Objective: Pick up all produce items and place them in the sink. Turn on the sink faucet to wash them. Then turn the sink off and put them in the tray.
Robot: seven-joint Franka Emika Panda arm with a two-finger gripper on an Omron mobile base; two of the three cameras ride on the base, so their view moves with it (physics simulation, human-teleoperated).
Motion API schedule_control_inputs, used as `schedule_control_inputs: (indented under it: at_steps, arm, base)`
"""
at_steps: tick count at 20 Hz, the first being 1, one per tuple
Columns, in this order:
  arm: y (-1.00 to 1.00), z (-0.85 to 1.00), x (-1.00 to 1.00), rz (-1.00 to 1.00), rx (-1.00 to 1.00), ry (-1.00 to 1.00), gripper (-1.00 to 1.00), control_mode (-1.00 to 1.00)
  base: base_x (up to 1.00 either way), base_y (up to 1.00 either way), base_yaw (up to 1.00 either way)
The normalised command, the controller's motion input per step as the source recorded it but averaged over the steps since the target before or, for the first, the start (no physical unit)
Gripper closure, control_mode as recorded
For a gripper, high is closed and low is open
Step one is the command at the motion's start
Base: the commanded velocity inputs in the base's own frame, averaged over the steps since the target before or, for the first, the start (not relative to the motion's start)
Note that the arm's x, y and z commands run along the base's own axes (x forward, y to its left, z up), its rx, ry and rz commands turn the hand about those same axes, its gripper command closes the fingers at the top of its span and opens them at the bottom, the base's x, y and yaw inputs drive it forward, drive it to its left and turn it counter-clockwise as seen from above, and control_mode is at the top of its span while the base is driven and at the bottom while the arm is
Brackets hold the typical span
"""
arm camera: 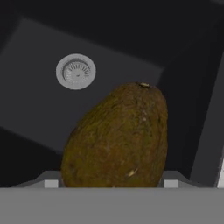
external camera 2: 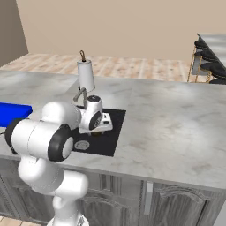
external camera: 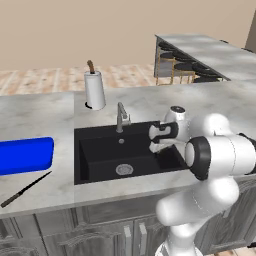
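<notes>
The produce item [arm camera: 118, 140], a brownish-yellow egg-shaped fruit, sits between my fingertips [arm camera: 50, 183] and hangs above the floor of the black sink [external camera: 97, 155]. My gripper [external camera: 153, 140] is shut on it over the right half of the basin, just inside the rim. The round silver drain [arm camera: 75, 71] lies below and to one side of it. In the right base view a sliver of the brown fruit [external camera 2: 94, 132] peeks out under the hand. The grey sink faucet [external camera: 121, 117] stands at the basin's back edge, left of the hand. The blue tray [external camera: 25, 155] lies on the counter left of the sink.
A white paper-towel roll [external camera: 94, 90] stands behind the faucet. A dark knife [external camera: 25, 190] lies on the counter in front of the tray. Marble counter [external camera 2: 167, 123] stretches to the right of the sink. Bar stools [external camera: 180, 62] stand by a far counter.
</notes>
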Motion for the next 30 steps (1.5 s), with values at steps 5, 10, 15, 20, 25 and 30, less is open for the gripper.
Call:
schedule_control_inputs:
  at_steps: [5,10,15,20,25,30]
  arm:
    - [0.21,-0.3,0.23,0.0,-0.06,0.0,1.0,-1.0]
    - [0.18,-0.23,0.23,0.0,-0.01,0.0,1.0,-1.0]
    - [0.08,-0.19,0.2,0.0,0.0,0.0,1.0,-1.0]
    - [0.0,-0.27,0.16,0.0,0.0,0.0,1.0,-1.0]
    - [0.01,-0.32,0.16,0.0,0.0,0.0,1.0,-1.0]
    - [0.01,-0.3,0.13,0.0,0.0,0.0,1.0,-1.0]
  base:
    - [0.0,0.0,0.0]
    - [0.0,0.0,0.0]
    - [0.0,0.0,0.0]
    - [0.0,0.0,0.0]
    - [0.0,0.0,0.0]
    - [0.0,0.0,0.0]
